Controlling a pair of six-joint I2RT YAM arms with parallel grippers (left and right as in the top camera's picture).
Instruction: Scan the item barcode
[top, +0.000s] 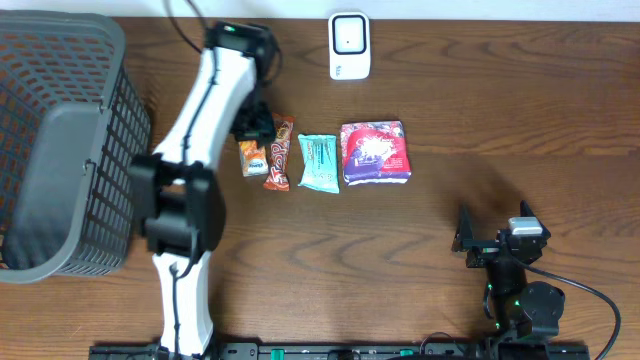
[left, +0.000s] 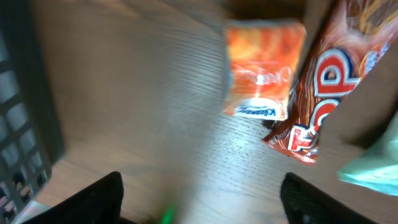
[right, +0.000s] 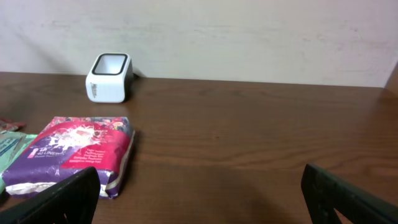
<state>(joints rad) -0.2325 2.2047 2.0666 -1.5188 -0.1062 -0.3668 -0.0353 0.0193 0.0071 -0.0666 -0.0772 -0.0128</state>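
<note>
While the left hand (left: 202, 186) is hovering low over the row of snacks, its fingers (left: 112, 193) are standing wide apart with nothing between them, so it is gripping nothing. A small orange packet (left: 261, 68) is lying flat on the wooden surface (top: 520, 120) just ahead of that hand, with a red-brown candy bar wrapper (left: 323, 87) just beside it. A teal packet (top: 320, 162) and a purple package (top: 375, 152) are lying further along the same row. The wrist picture is blurring, so no barcode is showing on any of them.

The white barcode scanner (top: 349, 45) is standing at the far edge of the surface, well apart from the row. The right hand (right: 199, 180) is resting near the front edge, likewise spread open and empty, facing the scanner. A dark wire basket (top: 60, 150) is sitting at the left.

Judging from this, the picking step is in hand: no item is being held or presented yet. The orange packet is looking like the likeliest pick. The next move is calling for the left hand to settle its fingers around it, clear of the neighbouring wrapper, then close, lift and carry it to the scanner's window.
</note>
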